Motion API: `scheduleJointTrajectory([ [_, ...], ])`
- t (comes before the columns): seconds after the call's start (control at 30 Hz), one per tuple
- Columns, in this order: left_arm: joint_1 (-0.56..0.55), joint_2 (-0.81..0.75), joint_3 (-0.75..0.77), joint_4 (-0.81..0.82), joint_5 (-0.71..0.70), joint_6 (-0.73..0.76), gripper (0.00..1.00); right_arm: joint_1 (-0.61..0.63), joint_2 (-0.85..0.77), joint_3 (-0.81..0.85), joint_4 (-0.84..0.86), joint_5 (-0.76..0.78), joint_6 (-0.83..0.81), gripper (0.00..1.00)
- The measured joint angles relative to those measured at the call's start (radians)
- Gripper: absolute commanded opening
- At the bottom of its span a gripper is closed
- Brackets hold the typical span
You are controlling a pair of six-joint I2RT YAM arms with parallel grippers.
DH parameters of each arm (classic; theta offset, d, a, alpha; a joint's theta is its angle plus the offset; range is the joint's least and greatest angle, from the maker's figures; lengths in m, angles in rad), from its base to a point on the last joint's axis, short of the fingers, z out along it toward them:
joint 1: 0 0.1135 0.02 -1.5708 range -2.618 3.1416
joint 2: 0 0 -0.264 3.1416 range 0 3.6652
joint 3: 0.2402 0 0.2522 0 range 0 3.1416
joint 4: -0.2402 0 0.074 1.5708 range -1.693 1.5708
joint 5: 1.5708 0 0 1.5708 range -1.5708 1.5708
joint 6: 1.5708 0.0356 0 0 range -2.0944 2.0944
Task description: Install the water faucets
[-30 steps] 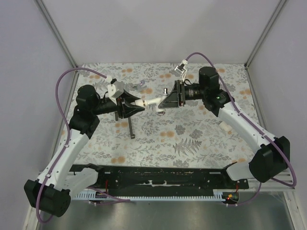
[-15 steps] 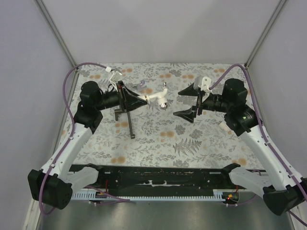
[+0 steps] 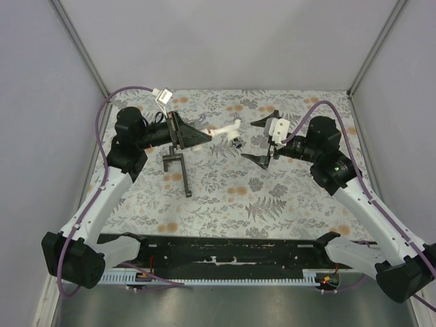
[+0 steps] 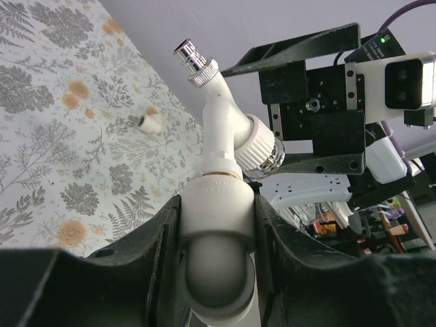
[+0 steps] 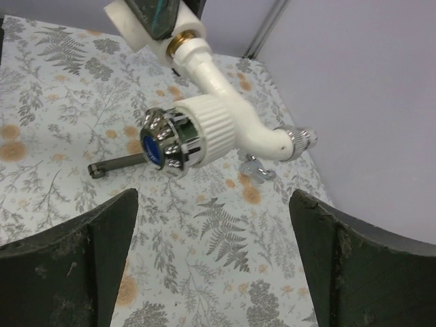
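A white water faucet (image 3: 226, 129) hangs above the flowered table cover, and my left gripper (image 3: 204, 138) is shut on the round white fitting at its base (image 4: 216, 204). Its bent body (image 4: 221, 129) ends in a silvery threaded tip (image 4: 194, 60). A ribbed knob with a chrome cap (image 5: 170, 143) sticks out sideways. My right gripper (image 3: 251, 139) is open a short way to the right of the faucet, not touching it. In the right wrist view its wide-apart gripper (image 5: 212, 225) holds nothing, and the faucet (image 5: 225, 122) hangs beyond it.
A dark T-shaped tool (image 3: 178, 167) lies on the cover below my left gripper and shows again as a dark bar (image 5: 119, 163). A tiny grey metal piece (image 5: 255, 169) lies under the faucet. A small white piece (image 4: 150, 122) rests on the cover. Grey walls enclose the table.
My right gripper has let go of the faucet, opened wide and drawn back to the right. My left gripper has carried the faucet a little right and toward the back.
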Motion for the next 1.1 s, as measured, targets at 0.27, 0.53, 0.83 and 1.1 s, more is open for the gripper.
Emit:
scheduleJointTrajectory([
  [0.27, 0.000, 0.009, 0.015, -0.028, 0.056, -0.034, 0.02, 0.051, 0.055, 0.009, 0.091, 0.052, -0.014, 0.95],
  [0.53, 0.003, 0.018, 0.046, -0.073, 0.066, -0.013, 0.02, 0.063, 0.097, 0.037, 0.109, 0.064, 0.041, 0.84],
  [0.83, -0.061, 0.019, 0.124, -0.345, 0.033, 0.315, 0.02, 0.071, 0.149, 0.157, 0.064, 0.040, 0.277, 0.75],
  [1.1, -0.119, -0.035, 0.120, -0.501, -0.003, 0.632, 0.02, 0.071, 0.234, 0.306, -0.090, 0.072, 0.533, 0.74],
])
